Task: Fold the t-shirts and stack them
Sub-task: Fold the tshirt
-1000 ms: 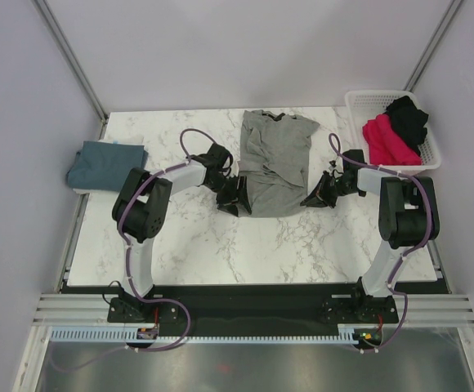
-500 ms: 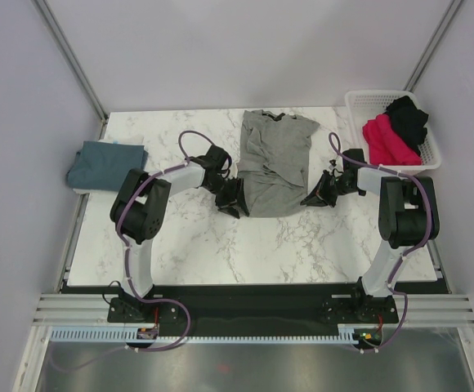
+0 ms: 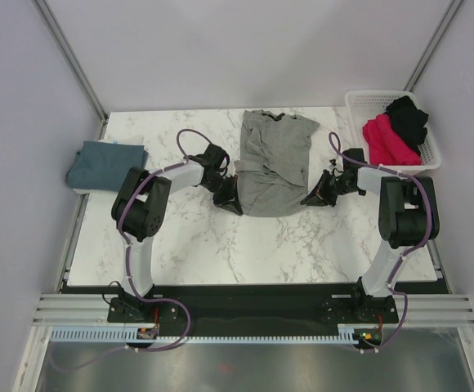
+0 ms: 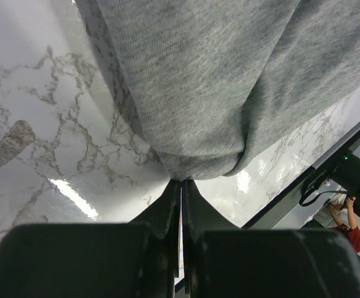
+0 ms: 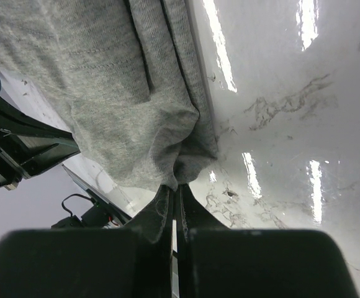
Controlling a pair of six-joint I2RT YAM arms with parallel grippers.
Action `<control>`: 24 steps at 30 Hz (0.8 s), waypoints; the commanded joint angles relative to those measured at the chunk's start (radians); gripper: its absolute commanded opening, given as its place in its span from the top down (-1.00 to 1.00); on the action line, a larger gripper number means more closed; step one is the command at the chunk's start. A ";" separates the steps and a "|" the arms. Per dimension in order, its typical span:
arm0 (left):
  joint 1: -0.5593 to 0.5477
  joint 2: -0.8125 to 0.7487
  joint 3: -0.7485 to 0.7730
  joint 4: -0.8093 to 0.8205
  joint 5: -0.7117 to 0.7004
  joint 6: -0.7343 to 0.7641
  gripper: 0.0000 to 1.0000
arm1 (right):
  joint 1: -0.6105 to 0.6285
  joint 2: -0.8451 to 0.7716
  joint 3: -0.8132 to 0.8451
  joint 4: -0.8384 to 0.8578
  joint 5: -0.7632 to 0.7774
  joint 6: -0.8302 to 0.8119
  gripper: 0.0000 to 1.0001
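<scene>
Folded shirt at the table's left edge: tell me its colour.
The folded shirt is dusty teal-blue; the top external view shows it best.

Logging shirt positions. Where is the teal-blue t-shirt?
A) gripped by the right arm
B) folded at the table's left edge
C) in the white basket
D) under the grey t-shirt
B: the teal-blue t-shirt lies folded at the left edge of the table, apart from the grey t-shirt, and the white basket holds only a pink garment and a black garment.
</scene>
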 commanded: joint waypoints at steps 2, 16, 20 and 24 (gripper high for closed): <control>0.002 -0.073 0.003 0.003 0.017 0.037 0.96 | -0.003 -0.046 0.007 0.017 0.012 -0.007 1.00; -0.045 -0.322 -0.065 0.003 0.017 0.037 0.96 | -0.003 -0.270 -0.113 -0.014 -0.024 0.038 1.00; -0.097 -0.385 -0.075 0.003 0.017 0.037 0.96 | -0.003 -0.341 -0.128 -0.033 -0.030 0.038 1.00; -0.128 -0.437 -0.091 0.003 0.017 0.037 0.96 | -0.003 -0.411 -0.113 -0.089 -0.028 0.016 1.00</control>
